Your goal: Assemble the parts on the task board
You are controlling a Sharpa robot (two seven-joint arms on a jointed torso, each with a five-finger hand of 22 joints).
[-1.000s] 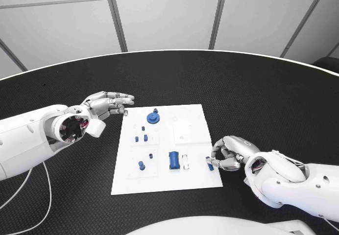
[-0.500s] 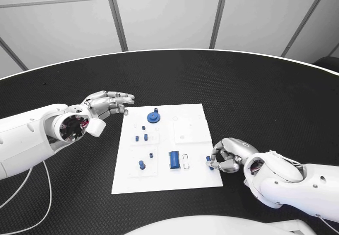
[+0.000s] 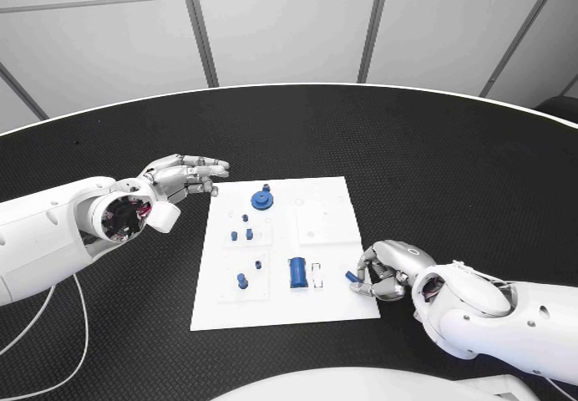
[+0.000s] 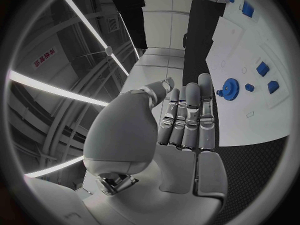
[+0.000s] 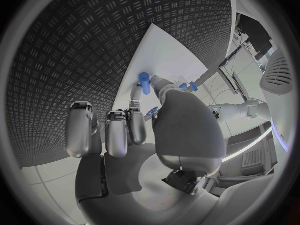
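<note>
So, quick rundown from my seat at the controls:

Right hand: my right hand (image 3: 383, 271) is curled at the right edge of the board (image 3: 332, 311), near its front corner, pinching a small blue peg (image 3: 353, 276) between thumb and a finger. The other fingers are curled in beside it.

Peg: in the right wrist view the peg (image 5: 145, 83) is a short cylinder. Its long axis runs sideways across the board at a low slant. I can't tell if the lower end is touching the board or just clear of it.

Left hand: my left hand (image 3: 183, 178) hangs over the black table (image 3: 422, 159) just off the board's far left corner and holds nothing. In the left wrist view its fingers (image 4: 187, 116) lie straight and side by side, pointing toward the board (image 4: 250, 115).

Gear: a blue gear (image 3: 261, 200) sits near the far edge of the board with a little stub sticking up from its middle.

Block: a longer blue block (image 3: 296, 273) lies flat near the front, its long axis running front to back, well left of the peg.

Small bits: a few small blue pieces (image 3: 241, 236) are scattered on the left half between gear and block.
</note>
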